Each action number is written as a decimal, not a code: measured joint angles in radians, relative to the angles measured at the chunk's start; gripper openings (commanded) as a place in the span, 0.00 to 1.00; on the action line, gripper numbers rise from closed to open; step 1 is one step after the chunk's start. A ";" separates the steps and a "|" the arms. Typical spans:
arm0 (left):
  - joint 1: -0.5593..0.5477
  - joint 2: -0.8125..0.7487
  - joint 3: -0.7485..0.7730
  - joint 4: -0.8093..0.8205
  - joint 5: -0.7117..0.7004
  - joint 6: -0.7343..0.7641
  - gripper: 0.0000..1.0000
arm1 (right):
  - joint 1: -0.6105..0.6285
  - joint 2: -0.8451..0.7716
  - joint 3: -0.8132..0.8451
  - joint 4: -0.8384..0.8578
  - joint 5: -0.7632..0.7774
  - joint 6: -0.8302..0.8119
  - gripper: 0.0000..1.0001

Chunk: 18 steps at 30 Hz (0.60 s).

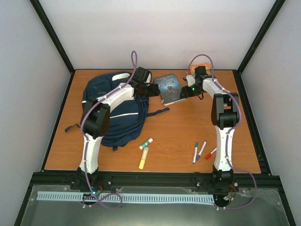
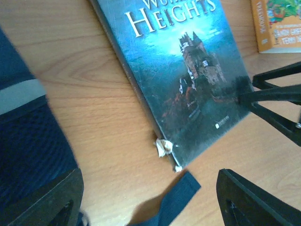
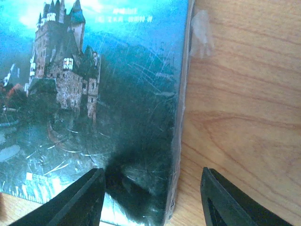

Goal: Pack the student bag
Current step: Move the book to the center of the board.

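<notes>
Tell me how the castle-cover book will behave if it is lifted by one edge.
The castle-cover book looks like a paperback, so it would probably droop rather than stay stiff. Its glossy cover may slip between the fingers. The torn spine corner might tear further.

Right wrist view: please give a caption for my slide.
Open right pincer straddling the edge of a castle-cover book on the wooden table.

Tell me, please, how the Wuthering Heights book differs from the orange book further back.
The Wuthering Heights book has a dark blue castle cover; the orange book is bright orange and yellow. The Wuthering Heights book lies nearer the student bag; the orange book sits by the table's far edge. Both lie flat on the table.
</notes>
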 measured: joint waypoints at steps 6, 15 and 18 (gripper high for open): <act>-0.019 0.178 0.134 0.006 0.014 -0.100 0.82 | -0.003 0.006 0.010 -0.003 -0.005 0.012 0.53; -0.025 0.323 0.263 0.007 0.014 -0.220 0.71 | -0.003 0.006 0.010 -0.005 -0.031 0.016 0.42; -0.027 0.354 0.294 0.016 0.028 -0.232 0.61 | -0.003 0.006 0.007 -0.004 -0.041 0.015 0.37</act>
